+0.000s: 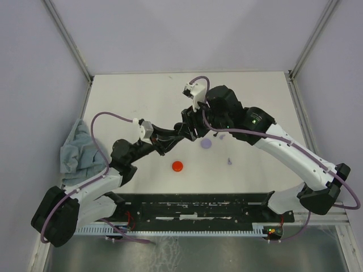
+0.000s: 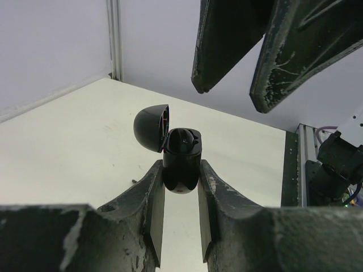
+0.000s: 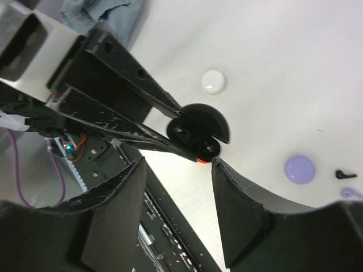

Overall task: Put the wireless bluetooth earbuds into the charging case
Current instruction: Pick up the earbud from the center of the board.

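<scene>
My left gripper [image 2: 181, 170] is shut on a black charging case [image 2: 181, 157], held upright above the table with its lid [image 2: 151, 127] swung open. My right gripper [image 3: 177, 164] is open and empty, hovering just above the case [image 3: 195, 139]; its fingers [image 2: 227, 45] show at the top of the left wrist view. The case's two wells look dark, and I cannot tell whether buds sit in them. A black earbud [image 3: 344, 174] and a lavender earbud [image 3: 351, 193] lie on the table at the right. The grippers meet at the table's middle [image 1: 187, 130].
A red round case [image 1: 177, 166], a lavender round case [image 1: 206, 144] and a small lavender earbud [image 1: 229, 161] lie on the white table. A white round case [image 3: 214, 81] lies beyond the held case. A grey cloth [image 1: 79, 150] is bunched at the left edge.
</scene>
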Controlling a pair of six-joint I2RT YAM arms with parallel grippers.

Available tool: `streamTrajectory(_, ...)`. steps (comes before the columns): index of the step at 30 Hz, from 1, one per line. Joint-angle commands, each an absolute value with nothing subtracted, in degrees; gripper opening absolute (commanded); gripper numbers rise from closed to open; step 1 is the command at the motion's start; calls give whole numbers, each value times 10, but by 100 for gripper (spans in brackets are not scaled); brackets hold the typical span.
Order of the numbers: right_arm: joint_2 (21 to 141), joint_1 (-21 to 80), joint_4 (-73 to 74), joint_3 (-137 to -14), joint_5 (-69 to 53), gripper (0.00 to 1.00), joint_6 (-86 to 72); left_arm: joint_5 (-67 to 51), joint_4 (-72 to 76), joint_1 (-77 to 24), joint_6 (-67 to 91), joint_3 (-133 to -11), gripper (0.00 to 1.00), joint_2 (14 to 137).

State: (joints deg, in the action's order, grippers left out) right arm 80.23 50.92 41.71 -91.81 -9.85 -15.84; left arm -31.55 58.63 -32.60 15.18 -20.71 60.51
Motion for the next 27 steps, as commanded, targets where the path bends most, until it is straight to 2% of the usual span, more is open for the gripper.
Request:
streamTrajectory(1,800,486,457,-949,-52,59,-124,-267,505,-325,108,-224,3,568)
streamTrajectory(8,847,434,506,-926,-3,58,-95,-166,333,-311,89,-255,3,537)
streamTrajectory(14,909,367,484,-899,6,58,-37,-152,220,-268,92,-272,3,512)
streamTrajectory(21,1011,310,489,-918,0,58,35,-143,161,-260,34,-278,3,475)
streamTrajectory(27,1110,274,510,-962,-21,56,78,-125,165,-261,27,-270,3,475)
